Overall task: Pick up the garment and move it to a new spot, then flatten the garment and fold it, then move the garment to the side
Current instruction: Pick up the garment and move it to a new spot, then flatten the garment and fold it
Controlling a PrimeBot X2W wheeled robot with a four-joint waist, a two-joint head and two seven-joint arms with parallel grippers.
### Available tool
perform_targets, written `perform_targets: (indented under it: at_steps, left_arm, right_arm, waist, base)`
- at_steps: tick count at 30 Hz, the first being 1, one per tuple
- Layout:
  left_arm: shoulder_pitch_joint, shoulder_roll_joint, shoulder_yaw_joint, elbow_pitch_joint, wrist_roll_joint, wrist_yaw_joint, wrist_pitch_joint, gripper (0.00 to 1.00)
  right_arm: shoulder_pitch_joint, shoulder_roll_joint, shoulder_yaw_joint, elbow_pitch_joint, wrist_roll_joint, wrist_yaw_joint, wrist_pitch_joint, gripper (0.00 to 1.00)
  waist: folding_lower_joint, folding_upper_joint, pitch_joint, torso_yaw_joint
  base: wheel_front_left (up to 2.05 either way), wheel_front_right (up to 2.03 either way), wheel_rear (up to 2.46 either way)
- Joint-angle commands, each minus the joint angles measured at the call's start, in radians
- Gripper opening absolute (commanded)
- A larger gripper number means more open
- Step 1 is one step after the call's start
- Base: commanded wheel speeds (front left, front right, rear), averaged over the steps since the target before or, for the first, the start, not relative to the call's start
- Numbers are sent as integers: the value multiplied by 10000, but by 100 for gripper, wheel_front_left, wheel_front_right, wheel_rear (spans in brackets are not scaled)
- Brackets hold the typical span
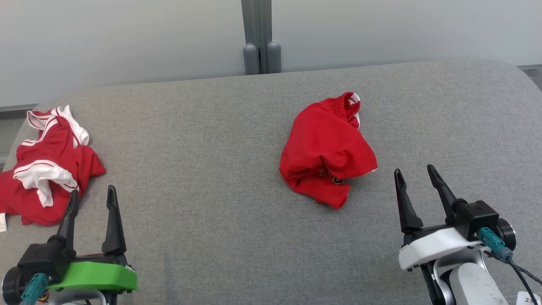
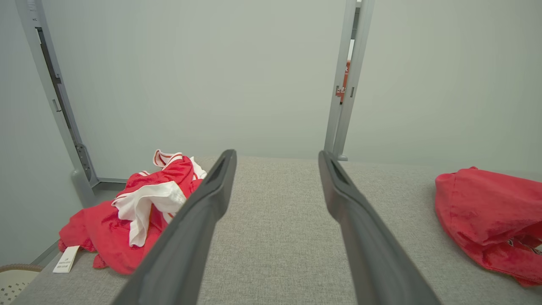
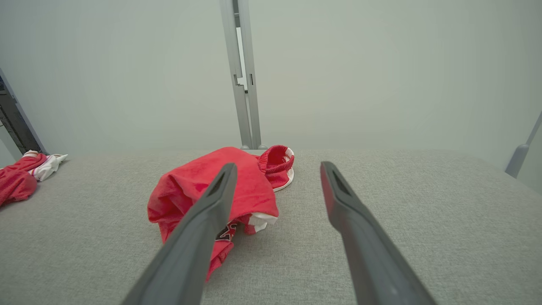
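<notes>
The red garment point(image 1: 326, 148) lies crumpled in a heap on the grey surface point(image 1: 211, 140), right of centre and about midway between the near and far edges. Its elastic opening with white trim points to the far side.

The right fingers point(image 1: 404, 203) stand apart, empty, near and to the right of the heap, close to its near-right edge but not touching it. In the right wrist view the garment point(image 3: 190, 186) sits beyond the left finger point(image 3: 199, 228), mostly left of the gap.

The left fingers point(image 1: 112, 216) are also spread and empty at the near left, well apart from the garment. Just beside them, at the surface's left end, lies a red-and-white garment point(image 1: 46, 169).
</notes>
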Motion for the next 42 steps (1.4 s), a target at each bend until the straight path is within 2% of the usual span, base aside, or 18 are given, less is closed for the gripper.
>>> perform_targets:
  at_steps: [1, 11, 26, 42]
  left_arm:
    - [192, -82, 56, -13, 130, -86, -32, 100]
    - [472, -296, 98, 260, 851, -398, -33, 100]
    - [484, -515, 228, 756, 1122, -773, -33, 100]
    - [405, -273, 5, 949, 1362, -557, 305, 100]
  right_arm:
    - [145, -23, 7, 0, 34, 1, 10, 100]
    - [253, -22, 138, 65, 173, 1, 19, 100]
    - [464, -81, 97, 172, 246, 1, 120, 100]
    - [592, -93, -26, 180, 213, 1, 189, 100]
  waist:
    - [0, 0, -37, 37]
    - [0, 0, -70, 70]
    - [0, 0, -390, 163]
    - [0, 0, -572, 241]
  base:
    - [0, 0, 0]
    - [0, 0, 0]
    - [0, 0, 0]
    - [0, 0, 0]
